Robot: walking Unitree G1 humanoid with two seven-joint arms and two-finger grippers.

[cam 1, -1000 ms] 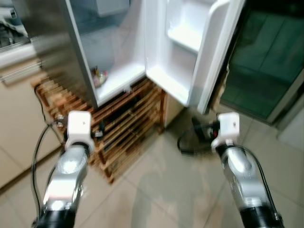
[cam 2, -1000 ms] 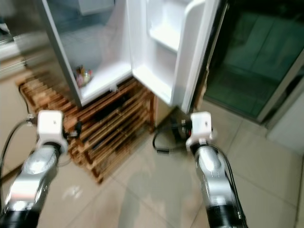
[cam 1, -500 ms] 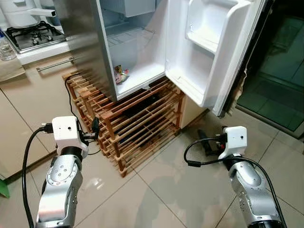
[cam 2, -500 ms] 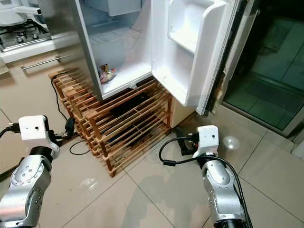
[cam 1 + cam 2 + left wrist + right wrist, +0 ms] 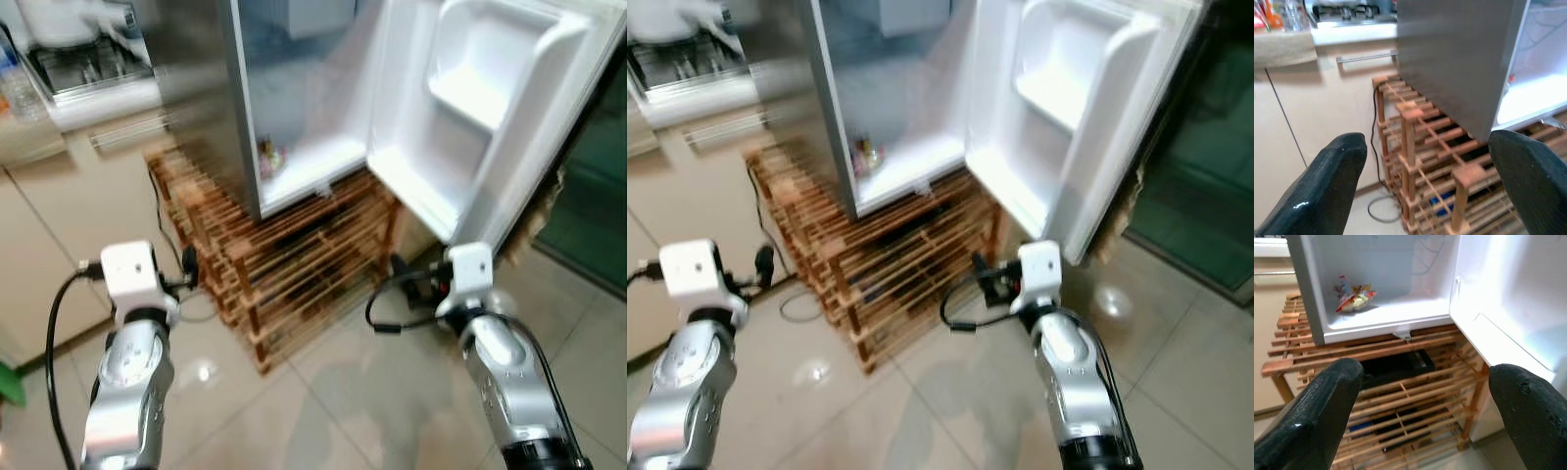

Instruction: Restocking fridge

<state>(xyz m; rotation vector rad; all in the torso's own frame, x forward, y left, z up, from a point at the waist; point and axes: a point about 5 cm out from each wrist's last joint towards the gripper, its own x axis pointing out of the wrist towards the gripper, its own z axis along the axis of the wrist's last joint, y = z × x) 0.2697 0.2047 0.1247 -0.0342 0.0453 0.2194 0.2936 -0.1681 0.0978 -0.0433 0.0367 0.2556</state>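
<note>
The fridge (image 5: pixel 211 108) stands open on a wooden slatted rack (image 5: pixel 294 264), its white door (image 5: pixel 480 117) swung out to the right. A colourful packet (image 5: pixel 1354 297) lies on the white floor of the fridge compartment. My left gripper (image 5: pixel 1427 139) is open and empty, held low in front of the rack's left end and the steel side of the fridge. My right gripper (image 5: pixel 1425 367) is also open and empty, and points at the rack just below the open compartment.
A beige cabinet with a bar handle (image 5: pixel 127 132) and a counter with a stove (image 5: pixel 78 69) stand on the left. A black cable (image 5: pixel 387 313) loops on the tiled floor by the left gripper. A dark glass door (image 5: pixel 588 215) is at the right.
The whole picture has shifted and blurred, so the camera has moved and the fridge sits a little nearer. Both arms keep the same raised pose with open fingers.
</note>
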